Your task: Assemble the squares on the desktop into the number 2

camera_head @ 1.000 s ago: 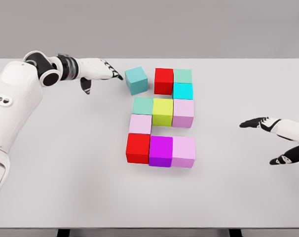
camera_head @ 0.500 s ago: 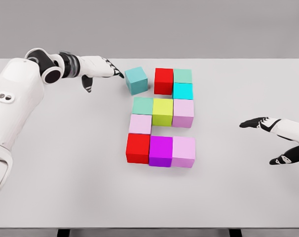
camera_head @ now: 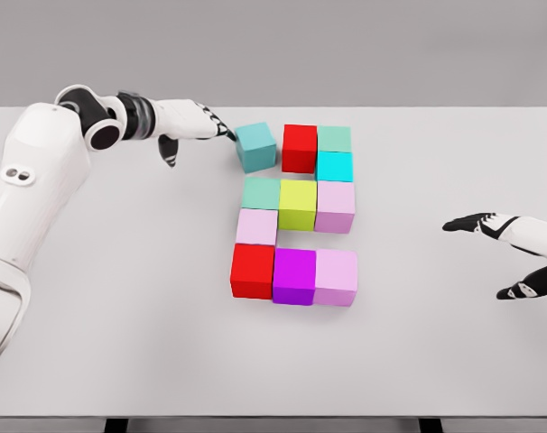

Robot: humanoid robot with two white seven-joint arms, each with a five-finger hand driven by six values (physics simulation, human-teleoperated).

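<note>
Coloured cubes form a blocky figure on the white table [camera_head: 120,298]. The top row holds a red cube [camera_head: 300,148], a pale green cube [camera_head: 334,138] and a cyan cube [camera_head: 334,166]. A loose teal cube [camera_head: 255,146] sits slightly turned just left of the red one. My left hand [camera_head: 206,126] is open, its fingertips touching the teal cube's left side. Below lie a green cube [camera_head: 261,193], a yellow cube [camera_head: 298,204] and pink cubes [camera_head: 335,207], [camera_head: 256,226]. The bottom row is red [camera_head: 253,271], purple [camera_head: 293,275] and pink [camera_head: 336,277]. My right hand [camera_head: 508,257] rests open at the far right.
The table's front edge runs along the bottom of the view, its back edge behind the cubes. Bare surface lies left and right of the figure.
My left hand has slid right and pushed the teal cube toward the red cube, narrowing the gap. The right hand has barely shifted.
</note>
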